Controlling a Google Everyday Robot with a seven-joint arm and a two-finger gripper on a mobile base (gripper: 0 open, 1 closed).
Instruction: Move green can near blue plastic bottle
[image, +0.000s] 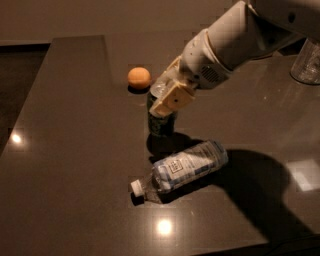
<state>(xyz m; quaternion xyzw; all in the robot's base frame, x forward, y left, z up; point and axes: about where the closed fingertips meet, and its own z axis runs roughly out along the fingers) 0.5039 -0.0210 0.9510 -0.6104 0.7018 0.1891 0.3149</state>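
The green can (161, 123) hangs upright just above the dark table, just behind the blue plastic bottle (184, 165). The bottle lies on its side, white cap pointing to the front left. My gripper (164, 99) comes down from the upper right and is shut on the top of the can, partly hiding its silver top. The can's lower half shows below the beige fingers (171, 100). A small gap separates the can from the bottle.
A round orange fruit (139, 77) sits behind and to the left of the can. A clear glass jar (306, 62) stands at the right edge. The table's (70, 150) left edge runs diagonally at the far left, its front edge along the bottom.
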